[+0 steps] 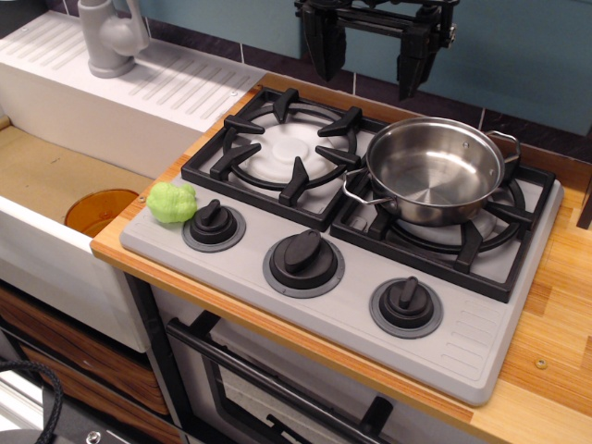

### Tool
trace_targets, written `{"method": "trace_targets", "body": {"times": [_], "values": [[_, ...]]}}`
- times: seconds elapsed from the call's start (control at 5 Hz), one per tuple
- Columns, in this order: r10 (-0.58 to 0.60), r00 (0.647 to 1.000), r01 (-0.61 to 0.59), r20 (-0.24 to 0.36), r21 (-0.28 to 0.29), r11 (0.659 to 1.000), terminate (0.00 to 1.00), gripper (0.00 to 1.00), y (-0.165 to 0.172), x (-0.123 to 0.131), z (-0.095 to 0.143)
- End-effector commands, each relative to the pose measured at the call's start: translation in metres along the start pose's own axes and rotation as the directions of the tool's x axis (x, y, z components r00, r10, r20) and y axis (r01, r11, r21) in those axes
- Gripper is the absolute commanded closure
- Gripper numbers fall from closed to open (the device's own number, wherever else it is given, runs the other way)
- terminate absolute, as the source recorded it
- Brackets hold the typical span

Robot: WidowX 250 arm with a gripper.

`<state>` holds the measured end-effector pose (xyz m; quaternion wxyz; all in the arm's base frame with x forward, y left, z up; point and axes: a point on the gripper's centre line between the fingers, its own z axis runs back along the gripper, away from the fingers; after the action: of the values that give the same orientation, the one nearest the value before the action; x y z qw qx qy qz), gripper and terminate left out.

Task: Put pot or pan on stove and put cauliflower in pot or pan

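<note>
The shiny steel pan (435, 169) with two wire loop handles sits on the right burner of the grey stove (342, 305), and it is empty. The light-green cauliflower (172, 202) lies on the stove's front left corner, touching the left knob (214, 225). My gripper (368, 55) hangs open and empty at the top of the view, above the back of the stove between the two burners, well apart from both the pan and the cauliflower.
The left burner (285, 150) has a black grate and a white disc. A sink (55, 176) to the left holds an orange disc (100, 211), with a grey tap (109, 37) behind. The wooden counter (555, 351) runs along the right and front.
</note>
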<state>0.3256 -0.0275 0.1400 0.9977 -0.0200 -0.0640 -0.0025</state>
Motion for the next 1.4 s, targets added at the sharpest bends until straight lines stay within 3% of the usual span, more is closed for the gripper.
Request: {"method": "trace_targets", "body": {"times": [0.0,0.6,1.2], "values": [[0.000,1.000,0.000,0.000,0.000,1.000,0.00,0.00,0.000,0.000,0.000],[-0.037,0.995,0.044,0.093,-0.078,0.996,0.00,0.00,-0.003,0.037,-0.041],[-0.021,0.988,0.035,0.151,-0.095,0.995,0.00,0.00,-0.008,0.032,-0.064]]}}
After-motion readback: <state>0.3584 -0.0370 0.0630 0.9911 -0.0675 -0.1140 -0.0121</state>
